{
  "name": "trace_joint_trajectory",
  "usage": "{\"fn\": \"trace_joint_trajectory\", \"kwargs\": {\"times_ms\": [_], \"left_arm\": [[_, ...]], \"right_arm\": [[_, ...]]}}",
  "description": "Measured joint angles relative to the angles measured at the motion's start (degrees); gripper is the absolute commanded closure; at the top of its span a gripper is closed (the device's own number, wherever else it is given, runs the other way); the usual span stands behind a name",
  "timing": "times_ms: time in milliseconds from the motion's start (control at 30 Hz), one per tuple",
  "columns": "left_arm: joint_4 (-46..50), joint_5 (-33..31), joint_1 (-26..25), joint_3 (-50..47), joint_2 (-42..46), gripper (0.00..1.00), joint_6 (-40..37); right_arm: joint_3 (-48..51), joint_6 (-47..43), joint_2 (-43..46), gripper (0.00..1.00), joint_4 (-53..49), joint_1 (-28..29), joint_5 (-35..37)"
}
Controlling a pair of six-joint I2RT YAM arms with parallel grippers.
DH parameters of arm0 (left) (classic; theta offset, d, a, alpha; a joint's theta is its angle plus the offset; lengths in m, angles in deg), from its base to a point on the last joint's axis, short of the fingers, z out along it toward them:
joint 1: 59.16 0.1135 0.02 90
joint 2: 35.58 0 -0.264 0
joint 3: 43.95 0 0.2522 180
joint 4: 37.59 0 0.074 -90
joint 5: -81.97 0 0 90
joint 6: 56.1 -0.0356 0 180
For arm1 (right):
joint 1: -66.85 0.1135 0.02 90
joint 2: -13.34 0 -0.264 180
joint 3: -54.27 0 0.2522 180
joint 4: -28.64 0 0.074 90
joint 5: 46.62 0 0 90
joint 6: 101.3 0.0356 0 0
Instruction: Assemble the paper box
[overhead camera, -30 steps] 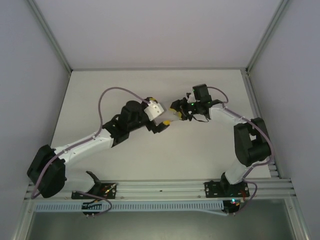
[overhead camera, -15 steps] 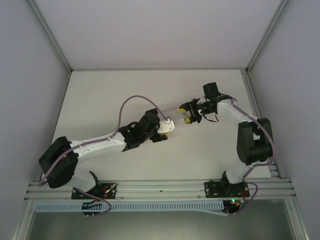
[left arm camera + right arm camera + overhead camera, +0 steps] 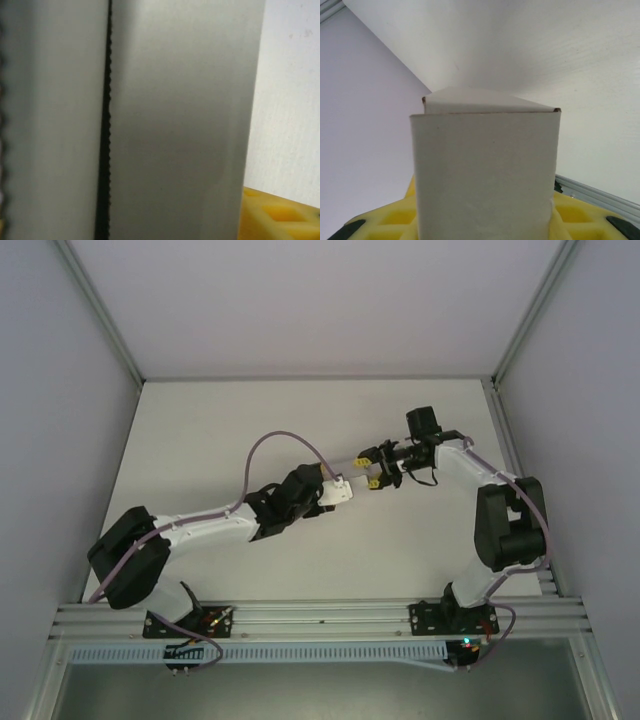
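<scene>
From above, the left gripper (image 3: 345,489) and the right gripper (image 3: 371,468) meet tip to tip over the middle of the white table (image 3: 200,440), the left arm coming in from the left and the right arm from the right. The paper box is white against that white surface and hard to pick out here. It sits where the two grippers come together. From this height I cannot tell how the jaws of either claw stand.

In the left wrist view, a grey-shadowed panel of the paper box (image 3: 175,125) stands very close to the lens, its edges running top to bottom. A dark serrated line (image 3: 106,125) runs down the box left of the panel's middle. Right of the box a strip of table shows, and just beside the box's lower right edge sits one yellow finger (image 3: 280,217) of the left claw. The frame does not show whether this claw is pinching the box or is spread beside it — I cannot tell.

In the right wrist view, the paper box (image 3: 485,170) stands upright, its front panel square to the camera and a folded flap (image 3: 485,102) lying across its top end. The right claw's yellow fingers (image 3: 577,215) press against the box on both sides at its lower end — the claw is pinching it. Beyond the box lie the table and, to the box's left, a pale lilac wall (image 3: 365,125).
</scene>
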Motion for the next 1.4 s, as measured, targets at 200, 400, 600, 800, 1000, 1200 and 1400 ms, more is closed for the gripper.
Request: {"fn": "trace_joint_trajectory", "kwargs": {"times_ms": [200,400,600,800,1000,1200,1400], "left_arm": [[0.1,0.8,0.0,0.0,0.0,0.62,-1.0],[1.3,2.0,1.3,0.0,0.7,0.66,-1.0],[12.3,9.9,6.4,3.9,1.2,0.62,-0.9],[30.2,21.9,12.7,13.1,-0.9,0.59,-3.9],[40.6,26.8,13.9,18.5,-8.9,0.58,-5.2],[43.9,28.7,13.9,19.9,-11.1,0.57,-6.1],[45.4,29.2,14.3,21.6,-12.5,0.56,-6.2]], "right_arm": [[0.0,-2.3,0.0,0.36,-1.5,0.0,-0.1],[-1.9,-9.8,2.2,0.00,-5.0,-0.4,6.8],[0.3,-21.8,17.9,0.00,3.3,-4.8,22.8],[13.0,-32.0,36.7,0.00,17.1,-6.4,34.2],[13.8,-43.3,35.5,0.01,17.3,-5.2,26.3],[10.1,-54.8,27.7,0.13,9.0,3.7,27.5],[6.6,-61.1,19.0,0.32,3.8,10.8,31.3]]}}
